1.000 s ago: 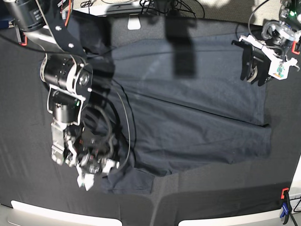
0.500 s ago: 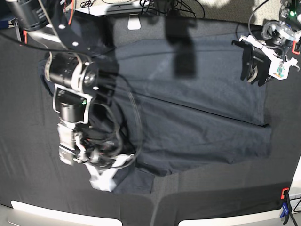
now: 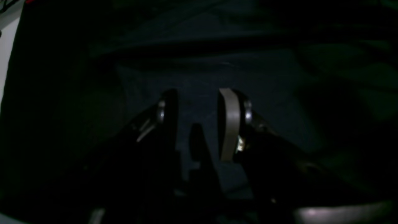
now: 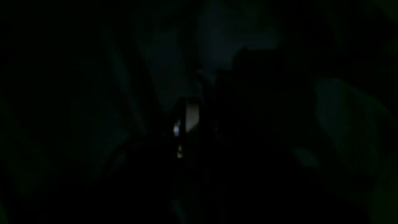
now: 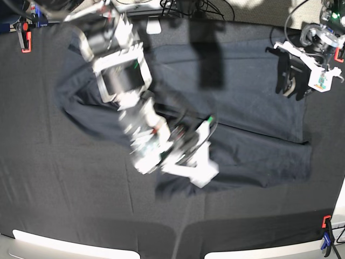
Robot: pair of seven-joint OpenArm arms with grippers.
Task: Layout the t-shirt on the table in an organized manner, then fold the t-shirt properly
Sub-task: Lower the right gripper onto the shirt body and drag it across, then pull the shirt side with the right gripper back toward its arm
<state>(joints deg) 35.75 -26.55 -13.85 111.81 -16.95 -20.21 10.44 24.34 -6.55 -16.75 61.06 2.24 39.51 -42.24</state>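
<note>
Base view showed the t-shirt point(image 5: 253, 129) spread across the middle and far side of the table point(image 5: 48, 178), its cloth bunched where my blurred right gripper point(image 5: 202, 172) reached over it toward the near edge. My right jaws were clenched, and the near-black right wrist view showed dark cloth close around one pale pad point(image 4: 192, 115), though I cannot tell whether a fold of the shirt was pinched. My left gripper point(image 5: 291, 83) hung at the far corner with its jaws released and nothing between them, the left wrist view looking down on shirt fabric point(image 3: 199, 77).
</note>
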